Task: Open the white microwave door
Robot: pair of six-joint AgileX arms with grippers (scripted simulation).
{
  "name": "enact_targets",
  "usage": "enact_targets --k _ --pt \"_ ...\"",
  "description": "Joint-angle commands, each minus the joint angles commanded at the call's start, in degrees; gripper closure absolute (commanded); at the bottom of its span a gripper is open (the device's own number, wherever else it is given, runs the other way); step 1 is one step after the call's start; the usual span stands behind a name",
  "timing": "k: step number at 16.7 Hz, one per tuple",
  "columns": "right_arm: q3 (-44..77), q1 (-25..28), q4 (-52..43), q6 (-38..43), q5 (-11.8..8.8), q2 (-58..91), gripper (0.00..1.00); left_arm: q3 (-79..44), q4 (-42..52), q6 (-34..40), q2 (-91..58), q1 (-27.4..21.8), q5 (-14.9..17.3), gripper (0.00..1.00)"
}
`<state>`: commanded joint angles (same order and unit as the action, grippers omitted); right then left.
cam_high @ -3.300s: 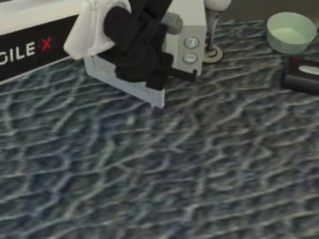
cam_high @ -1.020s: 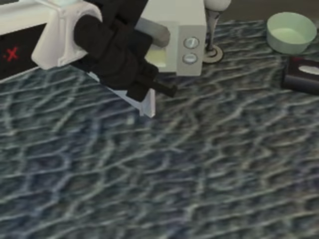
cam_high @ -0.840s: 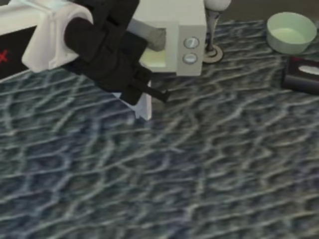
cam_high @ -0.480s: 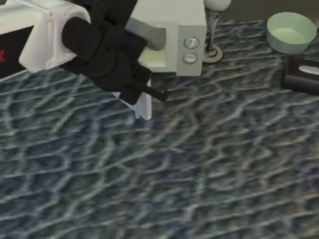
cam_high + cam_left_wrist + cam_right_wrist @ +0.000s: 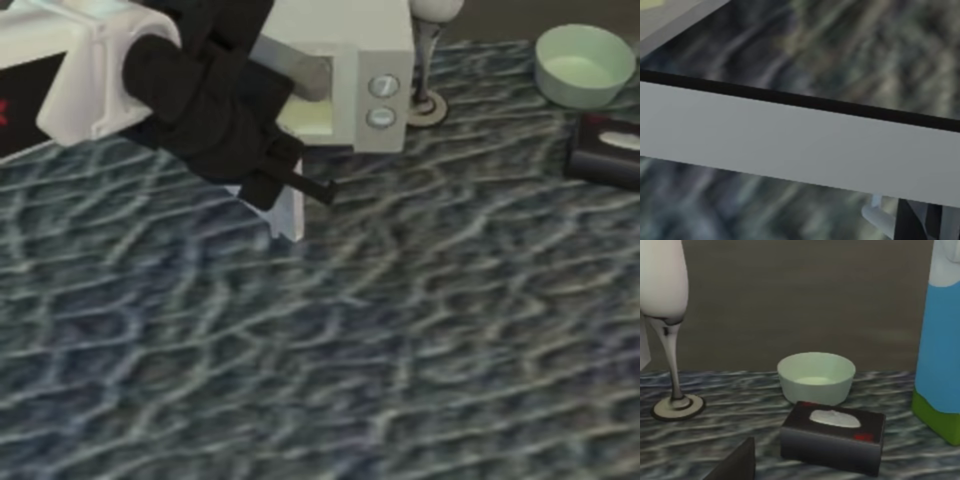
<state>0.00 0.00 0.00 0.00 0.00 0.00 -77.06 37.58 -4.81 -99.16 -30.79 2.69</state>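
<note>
Microwave (image 5: 345, 60) stands at the table's (image 5: 400, 350) far edge, left of centre. Door (image 5: 290, 212) is swung well out toward the near side, only its free edge visible past the left arm; cavity (image 5: 312, 112) is exposed. Left gripper (image 5: 300, 185) sits at the door's free edge; cannot tell whether its fingers are clamped on the panel or apart, since the arm hides them. Left wrist view shows only a pale band, probably the door edge, close up.

Judgement: opening looks nearly complete. To finish well, follow the hinge arc, not a straight pull, and keep the microwave from sliding.

Right arm not seen in the top view; its wrist view faces the table's right end.

Containers: cavity looks empty as far as visible. Bowl (image 5: 816, 376) appears empty. Dark tissue box (image 5: 832, 435) just beside it, tissue showing at its slot. Goblet (image 5: 667, 315) near the microwave; contents unclear.
</note>
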Motion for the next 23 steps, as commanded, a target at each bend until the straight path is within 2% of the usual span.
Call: enact_targets --k 13,23 --pt "0.00 0.00 0.00 0.00 0.00 0.00 0.00 0.22 0.00 0.03 -0.11 -0.17 0.44 1.00" --pt "0.00 0.00 0.00 0.00 0.00 0.00 0.00 3.76 0.55 -8.99 3.32 3.37 5.15 1.00"
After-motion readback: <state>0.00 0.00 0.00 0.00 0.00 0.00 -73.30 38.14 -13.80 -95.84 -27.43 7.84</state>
